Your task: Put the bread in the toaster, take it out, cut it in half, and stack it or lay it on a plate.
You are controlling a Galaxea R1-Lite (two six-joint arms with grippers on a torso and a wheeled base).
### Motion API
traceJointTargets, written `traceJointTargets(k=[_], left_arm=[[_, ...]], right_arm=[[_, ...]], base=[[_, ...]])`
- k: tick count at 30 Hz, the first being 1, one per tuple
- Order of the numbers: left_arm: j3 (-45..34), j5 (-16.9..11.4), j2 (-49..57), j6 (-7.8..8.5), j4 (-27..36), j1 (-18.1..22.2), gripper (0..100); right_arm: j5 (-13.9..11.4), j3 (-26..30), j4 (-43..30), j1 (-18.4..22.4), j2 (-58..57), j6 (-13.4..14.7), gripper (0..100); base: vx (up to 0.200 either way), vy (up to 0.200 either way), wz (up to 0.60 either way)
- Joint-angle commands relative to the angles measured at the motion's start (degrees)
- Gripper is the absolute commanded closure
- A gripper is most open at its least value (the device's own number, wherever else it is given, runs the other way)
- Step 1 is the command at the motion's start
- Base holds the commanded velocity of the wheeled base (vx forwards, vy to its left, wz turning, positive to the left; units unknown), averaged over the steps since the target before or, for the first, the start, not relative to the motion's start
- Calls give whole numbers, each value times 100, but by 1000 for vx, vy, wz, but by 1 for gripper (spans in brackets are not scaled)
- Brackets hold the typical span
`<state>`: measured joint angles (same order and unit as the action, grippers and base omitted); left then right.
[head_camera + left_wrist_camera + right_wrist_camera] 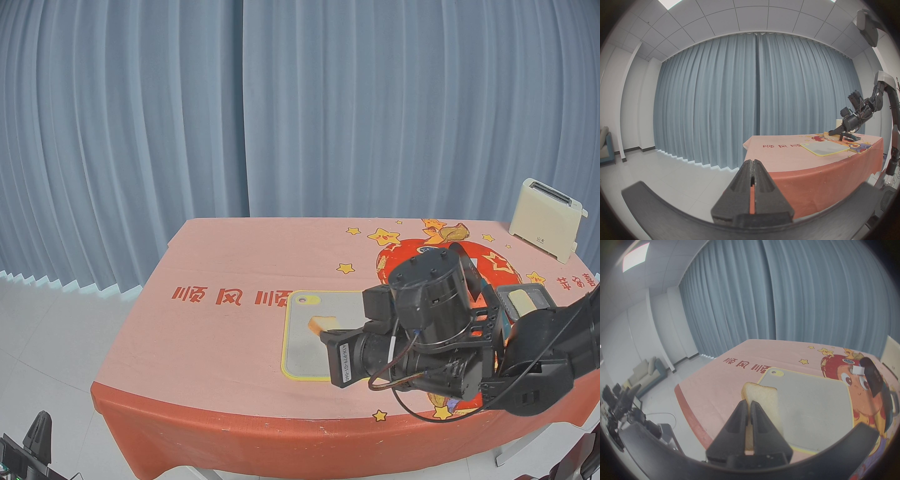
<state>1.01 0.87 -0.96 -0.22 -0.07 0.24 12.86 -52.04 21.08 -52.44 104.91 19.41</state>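
Note:
A slice of bread point(320, 324) is held upright just above the near left part of the grey, yellow-rimmed cutting board point(306, 359). My right gripper point(326, 335) is shut on the slice's upper edge. In the right wrist view the slice point(764, 401) stands between the two black fingers of that gripper point(749, 405), over the edge of the board point(812, 402). The cream toaster point(547, 219) stands at the table's far right corner. My left gripper point(752, 187) is shut on nothing, low beside the table's left side, well away from the board.
A dark-rimmed square dish point(524, 299) lies right of the board, partly behind my right arm. A black object with a white tag point(873, 376) lies beside it. The pink cloth left of the board is bare, and grey curtains hang behind the table.

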Motion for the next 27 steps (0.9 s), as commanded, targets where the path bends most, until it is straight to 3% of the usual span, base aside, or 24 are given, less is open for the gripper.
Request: traceJointTargets(k=[1,2,3,5,6,7,11,14,17,18,21,27], left_arm=[[-101,1,-9,-4,-1,2,100],[-101,1,-9,-4,-1,2,100],[-101,1,-9,-4,-1,2,100],[-101,1,-9,-4,-1,2,100],[-101,1,-9,-4,-1,2,100],[-101,1,-9,-4,-1,2,100],[-101,1,-9,-4,-1,2,100],[-101,1,-9,-4,-1,2,100],[-101,1,-9,-4,-1,2,100],[-101,1,-9,-4,-1,2,100],[-101,1,-9,-4,-1,2,100],[-101,1,-9,-4,-1,2,100]], right_arm=[[-20,186,19,59,-357,371,100],[-20,186,19,59,-357,371,100],[-29,273,72,59,-498,696,100],[-170,449,318,59,-647,1056,100],[-205,467,362,59,-665,1100,100],[-372,634,617,59,-806,1355,100],[-504,1082,1091,68,-1166,1786,100],[-513,1346,1197,182,-1403,1830,100],[-706,1486,1320,384,-1658,1865,100],[-1058,1565,1329,630,-1781,1900,100],[-1436,1645,1338,850,-1922,1935,100],[-1541,1864,1329,903,-2168,1918,100]], base=[[0,0,0],[0,0,0],[0,0,0],[0,0,0],[0,0,0],[0,0,0],[0,0,0],[0,0,0],[0,0,0],[0,0,0],[0,0,0],[0,0,0]])
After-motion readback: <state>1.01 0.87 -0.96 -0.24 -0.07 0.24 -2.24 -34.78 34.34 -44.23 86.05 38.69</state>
